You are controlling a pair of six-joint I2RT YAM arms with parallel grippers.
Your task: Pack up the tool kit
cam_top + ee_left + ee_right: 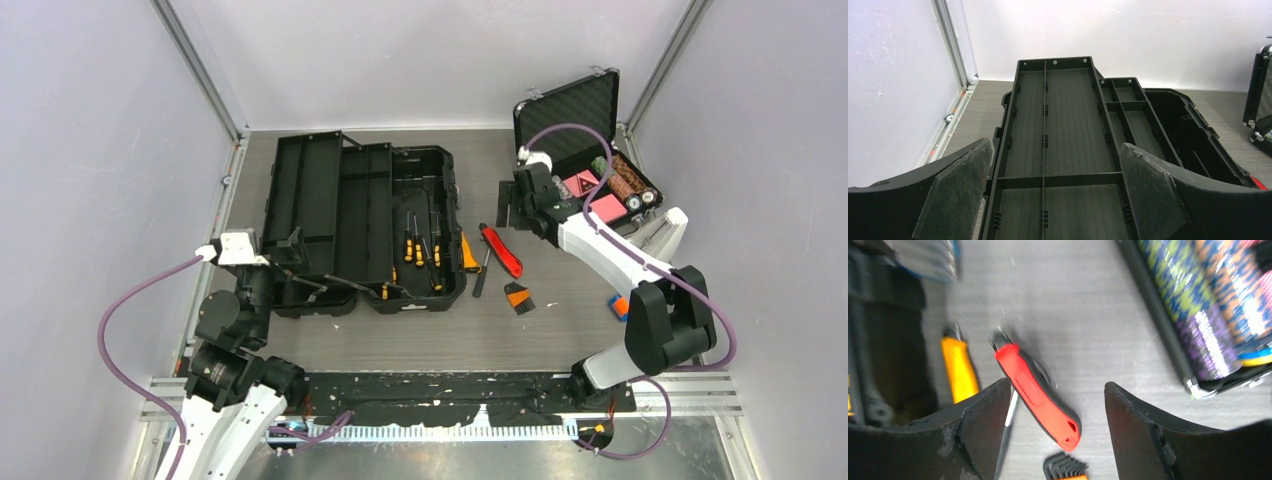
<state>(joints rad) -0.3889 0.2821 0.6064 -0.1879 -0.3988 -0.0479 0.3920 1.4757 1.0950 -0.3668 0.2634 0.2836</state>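
Observation:
The tool kit's big black toolbox lies open left of the middle, its lid and tray folded out to the left. Several yellow-and-black screwdrivers lie in its tub. On the table to its right lie a yellow-handled tool, a red-handled tool and an orange hex-key set. My right gripper hovers open above the red tool, holding nothing. At the toolbox's near-left end, my left gripper is wide open over the tray, also holding nothing.
A smaller foam-lined case with poker chips stands open at the back right, close behind my right gripper. A small orange and blue item lies by the right arm. Walls enclose the table on three sides.

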